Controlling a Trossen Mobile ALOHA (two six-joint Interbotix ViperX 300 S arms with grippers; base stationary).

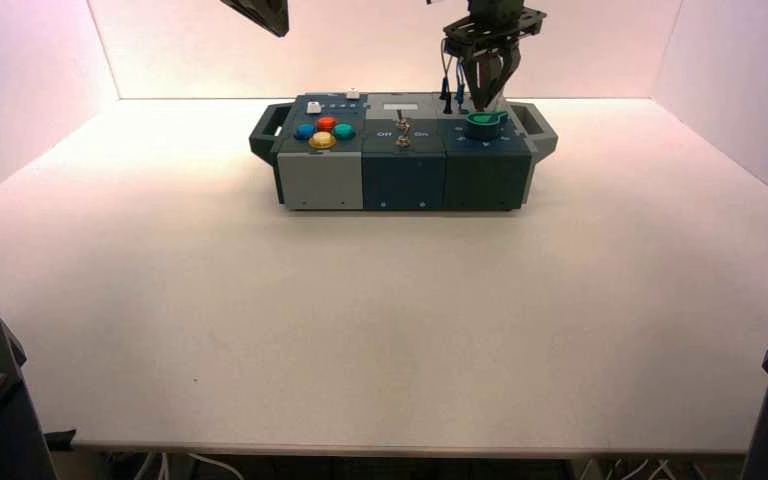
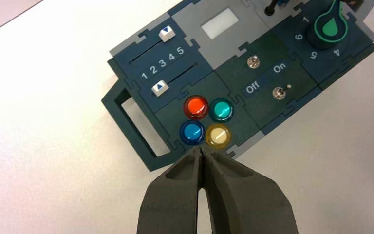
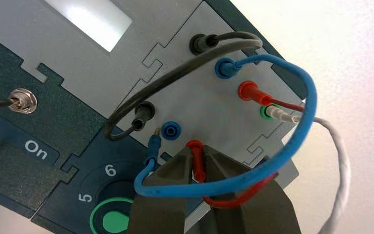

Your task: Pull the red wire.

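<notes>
Your right hand (image 3: 199, 165): above the rear right part of the box (image 1: 403, 150), pointing down, its two dark, flat-faced, tapering fingers clenched on one plug of the red wire (image 3: 241, 197). Red wire: thin, glossy, flexible, arched over the box's rear right part; its held plug, a slim ribbed cylinder, stands at a round red socket, the other plug in the red socket nearer the box's outer edge. Blue wire (image 3: 299, 146): thick, smooth, looped across your right hand; one plug seated in the box, the other beside a blue socket, metal tip bare. Black wire (image 3: 175, 73): rubbery arch, both plugs in the box. White wire (image 3: 341, 161): matte, one plug in the box's green-rimmed socket, its length drooping past the box's edge. Your left hand (image 2: 201, 150): over the box's left part, clenched, its angular fingertips meeting, nothing between them.
</notes>
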